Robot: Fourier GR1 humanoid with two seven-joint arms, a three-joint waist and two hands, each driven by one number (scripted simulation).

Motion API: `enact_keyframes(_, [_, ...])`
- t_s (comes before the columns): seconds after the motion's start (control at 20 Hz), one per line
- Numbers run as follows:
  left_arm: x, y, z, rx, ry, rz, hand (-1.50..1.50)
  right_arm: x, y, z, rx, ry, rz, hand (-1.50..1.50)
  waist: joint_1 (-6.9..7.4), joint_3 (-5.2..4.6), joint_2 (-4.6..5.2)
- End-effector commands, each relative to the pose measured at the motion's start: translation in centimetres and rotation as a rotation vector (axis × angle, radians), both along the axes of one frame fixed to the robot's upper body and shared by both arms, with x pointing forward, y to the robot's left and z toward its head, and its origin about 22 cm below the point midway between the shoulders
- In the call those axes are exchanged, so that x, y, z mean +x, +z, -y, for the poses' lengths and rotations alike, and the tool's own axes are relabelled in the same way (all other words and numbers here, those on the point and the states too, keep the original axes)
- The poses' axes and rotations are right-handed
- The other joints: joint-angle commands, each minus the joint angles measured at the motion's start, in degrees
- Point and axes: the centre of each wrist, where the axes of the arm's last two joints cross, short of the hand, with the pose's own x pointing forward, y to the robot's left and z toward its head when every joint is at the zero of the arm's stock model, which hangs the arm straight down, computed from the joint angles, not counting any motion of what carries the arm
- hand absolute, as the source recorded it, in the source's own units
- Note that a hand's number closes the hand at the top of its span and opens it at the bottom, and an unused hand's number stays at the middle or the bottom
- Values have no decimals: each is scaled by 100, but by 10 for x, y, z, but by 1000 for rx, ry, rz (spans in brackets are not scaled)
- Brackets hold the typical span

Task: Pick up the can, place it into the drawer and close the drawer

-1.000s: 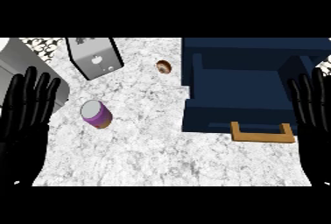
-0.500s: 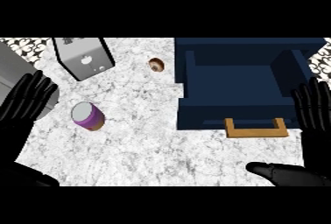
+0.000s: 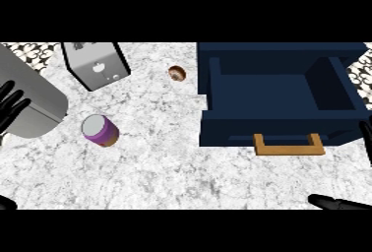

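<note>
Right hand (image 3: 338, 202): mostly out of view. One straight black digit lies along the lower right edge, pointing left, and a sliver of finger shows at the right edge beside the drawer front. It reads as spread, holding nothing and touching nothing.

Left hand (image 3: 9, 107): at the left edge, mid height, fingers straight and fanned apart, pointing up and right. They overlap the grey rounded appliance (image 3: 33, 101) in view; can't tell if they touch it. A small black tip also shows at the lower left corner. It holds nothing.

Can (image 3: 100, 130): on the marbled white-grey tabletop (image 3: 167, 167), left of centre. It has a pale grey round top, a purple side and a tan band low on its right side. In view it leans, top toward the upper left. It sits just beside the lower right end of the grey appliance, well apart from both hands and from the drawer. Nothing grips it.

Drawer (image 3: 280, 91): navy, pulled open, on the right half of the view. Its front panel is nearest, with an orange-brown U-shaped handle (image 3: 288, 146) sticking out toward the viewer. Raised navy walls show on the left and right of the inside. The can is not in it.

Farther back, a small brown round object (image 3: 177, 73) sits just left of the drawer's far left corner. A grey box with a slanted face (image 3: 94, 64) stands at the upper left, behind the can.
</note>
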Motion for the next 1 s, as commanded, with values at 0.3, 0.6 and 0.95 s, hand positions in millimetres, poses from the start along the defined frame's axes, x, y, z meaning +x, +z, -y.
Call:
enact_keyframes(0.3, [-5, 24, -37, -48, 25, -33, -150, -38, -18, 25, -2, 4, -16, -150, -7, 1, -5])
enact_keyframes(0.6, [6, 15, -23, -170, 48, -127, -150, -64, -15, 51, 7, 18, -17, -150, -60, 2, -7])
enact_keyframes(0.95, [19, 13, -18, -232, -2, -201, -150, -52, -20, 53, 6, 9, -18, -150, -9, 1, 1])
